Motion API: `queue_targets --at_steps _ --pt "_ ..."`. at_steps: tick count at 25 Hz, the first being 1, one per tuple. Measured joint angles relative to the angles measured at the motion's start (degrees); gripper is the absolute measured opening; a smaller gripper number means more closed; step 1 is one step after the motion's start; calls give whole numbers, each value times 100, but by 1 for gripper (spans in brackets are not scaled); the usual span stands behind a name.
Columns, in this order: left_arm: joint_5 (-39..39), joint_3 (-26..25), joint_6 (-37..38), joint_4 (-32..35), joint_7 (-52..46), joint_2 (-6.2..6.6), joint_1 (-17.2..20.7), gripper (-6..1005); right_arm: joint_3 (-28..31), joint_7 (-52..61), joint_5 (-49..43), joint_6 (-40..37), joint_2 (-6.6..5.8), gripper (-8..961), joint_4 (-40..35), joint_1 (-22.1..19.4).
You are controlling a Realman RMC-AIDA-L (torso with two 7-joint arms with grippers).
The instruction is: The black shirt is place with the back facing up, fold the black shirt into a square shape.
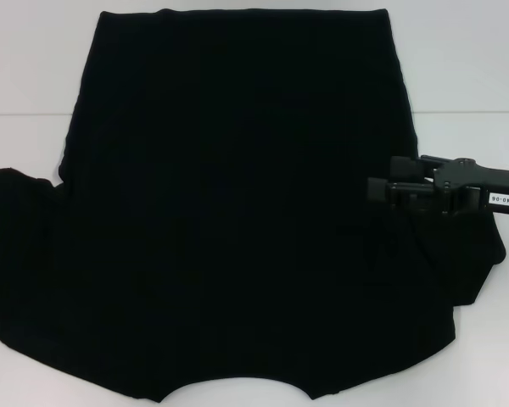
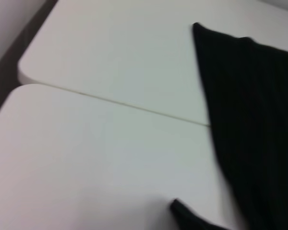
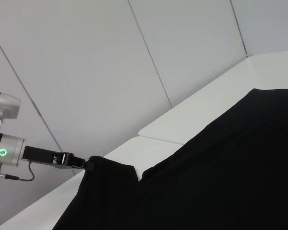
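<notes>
Head view: right gripper (image 1: 382, 193) at mid-right on shirt (image 1: 237, 203), fingers' state unclear | left gripper (image 3: 84, 164) seemingly grasping left sleeve | lift left sleeve, fold inward.

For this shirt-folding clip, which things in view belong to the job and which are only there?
Part of the job:
- black shirt, spread flat
- right end effector, over the shirt's right side by the sleeve
- left end effector, at the shirt's left sleeve, seen from the right wrist

Only there:
- white table
- wall panels behind
</notes>
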Motion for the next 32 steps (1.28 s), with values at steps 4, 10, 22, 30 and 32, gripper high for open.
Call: queue_targets --at_steps 4,10,22,30,32 --pt "-934 -44 992 76 295 21 106 34 6 0 0 -1 0 915 -18 0" --pt "-1972 51 2181 -230 945 -157 68 36 9 -7 -1 -1 0 916 -17 0" --pt "-2217 188 2082 -505 1761 -404 -8 146 48 53 0 -13 -41 916 -4 0" --pt "-2465 167 2992 -485 2563 -383 9 493 248 541 -25 90 -194 916 -14 -11" --pt "-2501 177 3273 -529 2920 -401 8 588 214 1093 -139 167 -371 916 -13 -11"
